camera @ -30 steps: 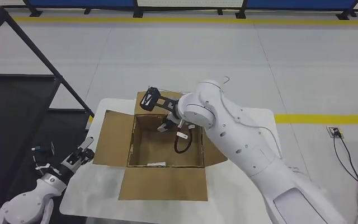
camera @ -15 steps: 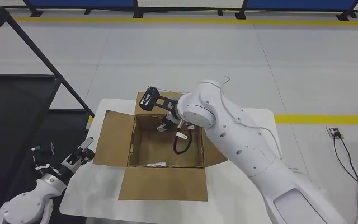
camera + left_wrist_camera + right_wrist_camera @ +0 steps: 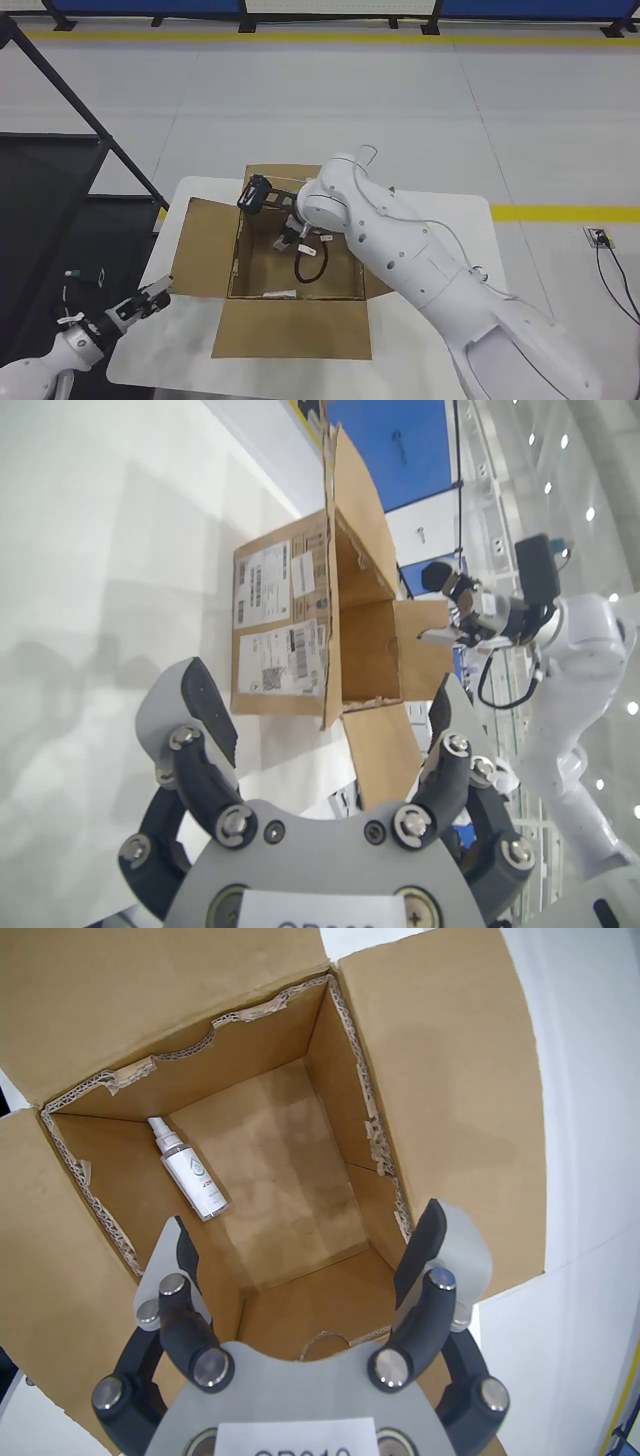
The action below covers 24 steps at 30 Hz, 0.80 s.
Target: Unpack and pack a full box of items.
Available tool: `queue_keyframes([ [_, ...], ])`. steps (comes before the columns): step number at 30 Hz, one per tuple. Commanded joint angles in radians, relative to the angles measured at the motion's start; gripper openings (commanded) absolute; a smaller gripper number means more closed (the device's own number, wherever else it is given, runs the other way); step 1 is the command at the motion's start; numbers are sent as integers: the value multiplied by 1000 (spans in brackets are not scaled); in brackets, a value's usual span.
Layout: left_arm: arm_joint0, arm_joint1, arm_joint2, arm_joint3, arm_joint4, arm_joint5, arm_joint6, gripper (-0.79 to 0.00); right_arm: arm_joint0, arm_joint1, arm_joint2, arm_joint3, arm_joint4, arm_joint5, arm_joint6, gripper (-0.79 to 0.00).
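An open cardboard box (image 3: 290, 335) stands in the middle of the table, all flaps folded out. One white spray bottle (image 3: 187, 1173) lies on its floor against a side wall, and it appears as a pale sliver (image 3: 280, 293) by the near wall in the top view. My right gripper (image 3: 305, 1223) hangs open and holds nothing above the box's inside, near the far wall (image 3: 287, 233). My left gripper (image 3: 325, 690) is open and holds nothing, low off the table's left corner (image 3: 155, 296), facing the box's labelled side (image 3: 280, 615).
The white table (image 3: 440, 330) has bare room to the right of the box and a strip in front of it. A black frame pole (image 3: 80, 110) slants past the table's left side. The right arm's black cable (image 3: 305, 265) loops over the box opening.
The right arm has shifted slightly left, lowering its gripper a little over the box's far part. The left gripper has moved slightly down and toward the table's front.
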<state>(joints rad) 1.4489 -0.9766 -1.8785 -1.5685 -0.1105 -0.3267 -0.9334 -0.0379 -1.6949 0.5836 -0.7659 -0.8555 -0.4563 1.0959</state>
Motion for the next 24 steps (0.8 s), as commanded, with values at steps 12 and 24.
queue_keyframes([
  [12, -52, 24, 120, 20, -76, -46, -381, 0, 57, -149, -100, 363, 68, -83, -122, 0],
  [24, -77, 25, 161, 25, -109, 22, -416, 0, 56, -159, -102, 384, 75, -85, -120, 0],
])
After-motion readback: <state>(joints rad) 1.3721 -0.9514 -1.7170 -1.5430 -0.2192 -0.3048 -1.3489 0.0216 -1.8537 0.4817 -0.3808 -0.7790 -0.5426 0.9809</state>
